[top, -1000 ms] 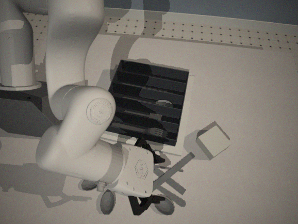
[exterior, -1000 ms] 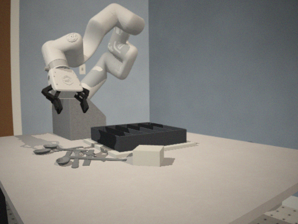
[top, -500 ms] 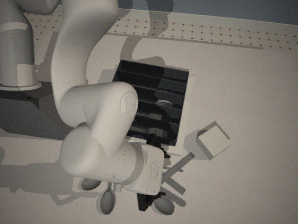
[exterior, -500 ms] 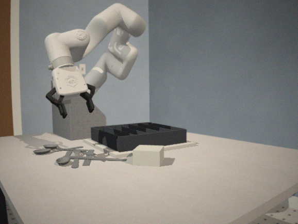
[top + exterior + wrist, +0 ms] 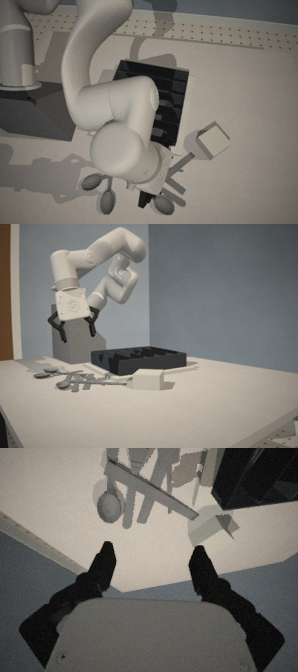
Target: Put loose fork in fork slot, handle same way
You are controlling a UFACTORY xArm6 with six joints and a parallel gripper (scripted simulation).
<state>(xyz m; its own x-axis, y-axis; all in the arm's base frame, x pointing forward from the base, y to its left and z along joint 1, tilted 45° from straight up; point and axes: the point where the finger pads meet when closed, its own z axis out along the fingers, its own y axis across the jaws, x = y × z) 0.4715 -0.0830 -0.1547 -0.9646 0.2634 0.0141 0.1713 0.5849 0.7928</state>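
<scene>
The black cutlery tray point(image 5: 139, 358) stands on the counter, and the arm hides much of it from above point(image 5: 170, 103). Fork tines point(image 5: 158, 132) show in its nearest slot. A heap of grey cutlery point(image 5: 82, 379) lies in front of the tray's left end, and I cannot pick out the loose fork in it. The heap shows in the wrist view point(image 5: 150, 490), with a spoon point(image 5: 110, 505) at its edge. My gripper point(image 5: 76, 333) hangs high above the heap, open and empty. Its fingers are spread wide.
A pale box point(image 5: 148, 379) sits on the counter just in front of the tray, close to the end of a long handle point(image 5: 103, 383) from the heap. Spoons point(image 5: 91, 181) point(image 5: 108, 202) point(image 5: 163, 204) lie around the heap. A grey pedestal point(image 5: 75, 345) stands behind the gripper.
</scene>
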